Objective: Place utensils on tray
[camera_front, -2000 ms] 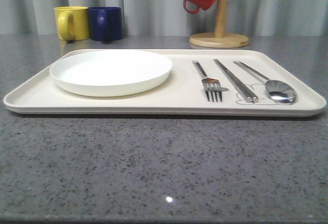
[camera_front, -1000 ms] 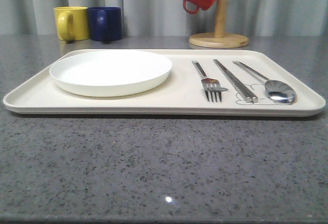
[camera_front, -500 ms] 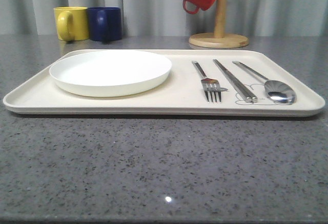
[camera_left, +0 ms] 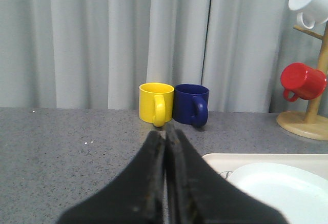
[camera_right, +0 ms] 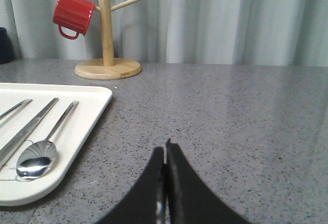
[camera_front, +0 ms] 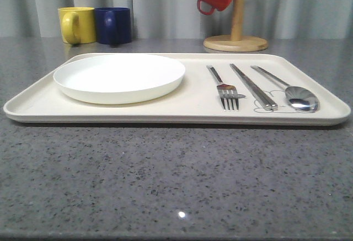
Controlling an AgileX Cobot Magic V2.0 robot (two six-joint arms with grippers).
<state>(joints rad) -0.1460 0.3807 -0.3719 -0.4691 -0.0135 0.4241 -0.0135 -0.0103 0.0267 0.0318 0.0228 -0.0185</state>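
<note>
Resting on the tray, left to right: white plate toward its left edge, then fork, chopsticks and spoon side by side near its right edge — the job looks finished to me. My left gripper and right gripper are both clenched empty; I'd keep them clear — no nudging the cutlery.
</note>
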